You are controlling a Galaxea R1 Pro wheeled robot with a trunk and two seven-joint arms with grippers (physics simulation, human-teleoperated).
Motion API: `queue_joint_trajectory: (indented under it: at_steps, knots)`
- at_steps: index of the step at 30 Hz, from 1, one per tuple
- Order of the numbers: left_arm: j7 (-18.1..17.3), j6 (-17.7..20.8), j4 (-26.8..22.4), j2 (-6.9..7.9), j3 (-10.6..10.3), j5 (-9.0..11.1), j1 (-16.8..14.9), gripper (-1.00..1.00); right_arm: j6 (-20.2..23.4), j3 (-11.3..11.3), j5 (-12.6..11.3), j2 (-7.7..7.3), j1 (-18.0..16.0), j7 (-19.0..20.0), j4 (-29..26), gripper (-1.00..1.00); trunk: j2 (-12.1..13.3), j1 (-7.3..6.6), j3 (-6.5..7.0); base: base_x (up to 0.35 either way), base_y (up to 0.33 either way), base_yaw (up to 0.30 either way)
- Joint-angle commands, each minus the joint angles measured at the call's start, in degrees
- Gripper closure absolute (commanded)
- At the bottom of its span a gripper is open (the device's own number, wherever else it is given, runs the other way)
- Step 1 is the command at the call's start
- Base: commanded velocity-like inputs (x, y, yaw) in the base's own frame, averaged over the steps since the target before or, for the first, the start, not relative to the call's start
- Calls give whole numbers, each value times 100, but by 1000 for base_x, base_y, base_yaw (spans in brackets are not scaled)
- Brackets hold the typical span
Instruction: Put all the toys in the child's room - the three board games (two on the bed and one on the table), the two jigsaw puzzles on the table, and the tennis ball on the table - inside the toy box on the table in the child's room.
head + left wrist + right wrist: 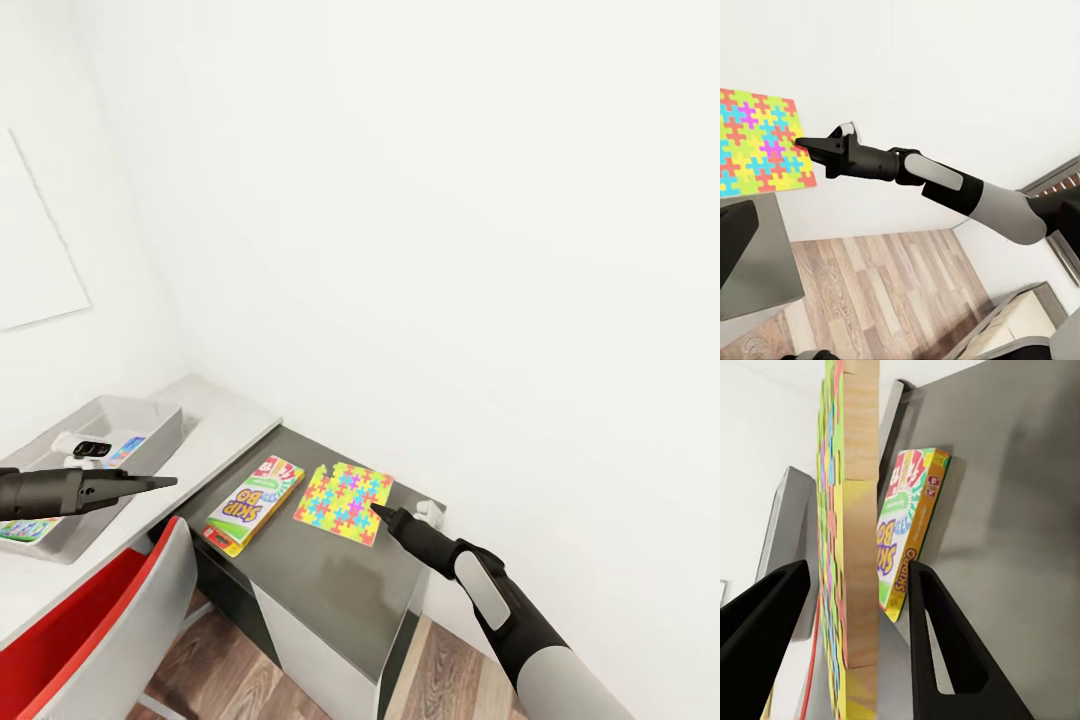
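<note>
White walls meet at a corner above an L-shaped worktop [225, 425] with a light-grey top and a lower dark-grey wing, over wood-plank floor. On the wing lies a yellow-green-red SKIP-BO game box [254, 503]; held up above the wing, just beside it, is a thin mosaic-patterned puzzle square [343, 502]. The right tool [377, 511] straddles the puzzle's edge, jaws partly open. A shallow light-grey bin [150, 418] sits on the upper top; the left tool [168, 483] hovers nearby, its opening indiscernible.

On the table's lower wing [330, 590], the SKIP-BO box [255, 503] lies left of the jigsaw puzzle [343, 501]. The toy box [160, 420] sits farther left on the higher top.
</note>
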Motion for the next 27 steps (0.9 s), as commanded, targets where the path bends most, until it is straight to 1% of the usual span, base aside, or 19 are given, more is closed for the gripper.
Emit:
queue_joint_trajectory:
  at_steps: [1,22,25,27]
  knots:
    - [-18,61,1,4,-3,6,-5,-100,30,-1,-41,0,-5,-3,-2,100,-12,4,-12,0,0,9]
    - [-18,52,-1,4,41,6,-5,-100,21,0,-33,0,-8,-3,-10,100,-12,4,-11,0,0,1]
    - [-18,53,-1,4,41,6,-5,-100,19,5,-27,6,-7,-7,-11,100,-12,4,-3,0,0,107]
    - [-18,52,-1,4,40,6,-5,-100,19,7,-25,39,-5,-10,-13,100,-12,4,4,0,0,216]
